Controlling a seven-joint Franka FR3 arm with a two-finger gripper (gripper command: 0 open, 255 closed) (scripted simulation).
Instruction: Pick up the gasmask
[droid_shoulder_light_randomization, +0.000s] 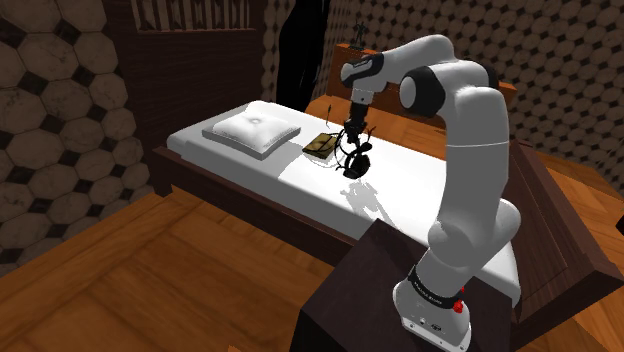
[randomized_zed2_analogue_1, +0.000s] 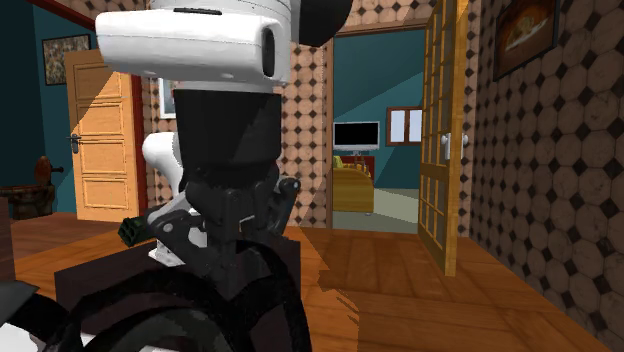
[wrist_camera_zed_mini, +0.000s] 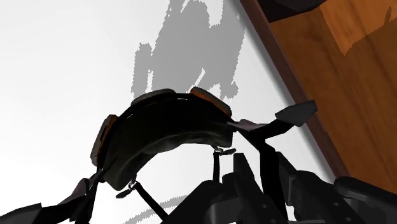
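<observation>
**A:** Where is the gasmask (droid_shoulder_light_randomization: 357, 163) sitting right now?

**B:** It is hanging directly beneath the gripper (droid_shoulder_light_randomization: 353, 138) and touching it, with its straps trailing out to either side of the fingers. Its dark curved body is facing away from the hand, toward the white bed (droid_shoulder_light_randomization: 300, 185) below.

**A:** So is the gripper holding it?

**B:** I am reading it that way. The fingers are looking clamped on the gasmask's harness. Its shadow (wrist_camera_zed_mini: 191, 49) is falling on the sheet apart from it, so it seems to be riding clear of the bed.

**A:** Which step is that?

**B:** The lift, I am judging, with the grasp looking done.

**A:** And next?

**B:** The move is calling for a straight rise away from the sheet with a firm clamp, since the loose straps are dangling. The brown flat object (droid_shoulder_light_randomization: 320, 146) and the pillow (droid_shoulder_light_randomization: 252, 131) are lying off to one side of the gripper and lower, so a vertical path is avoiding both.
</observation>
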